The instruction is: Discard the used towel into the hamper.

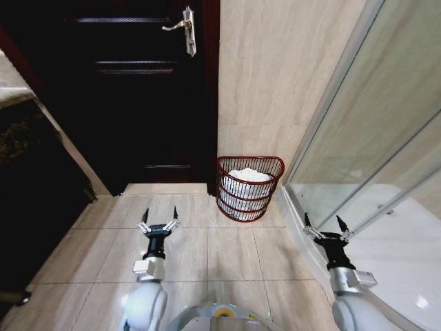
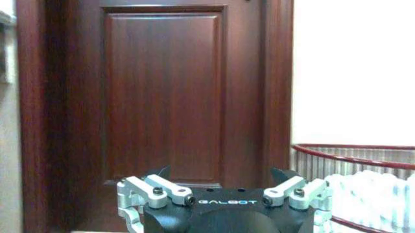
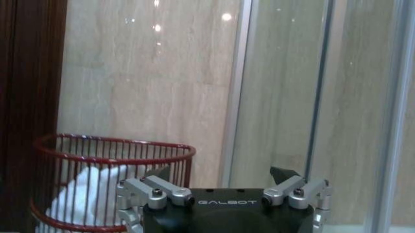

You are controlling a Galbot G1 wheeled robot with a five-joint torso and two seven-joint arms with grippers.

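Both our grippers hang empty over the tiled floor (image 1: 207,255), jaws spread wide. Our left gripper (image 1: 159,217) faces the dark wooden door (image 1: 138,96); our right gripper (image 1: 322,225) sits beside the glass shower screen (image 1: 372,138). Ahead of the jaws and between them, the hamper (image 1: 249,187) stands against the wall with the white towel (image 1: 248,176) inside it.
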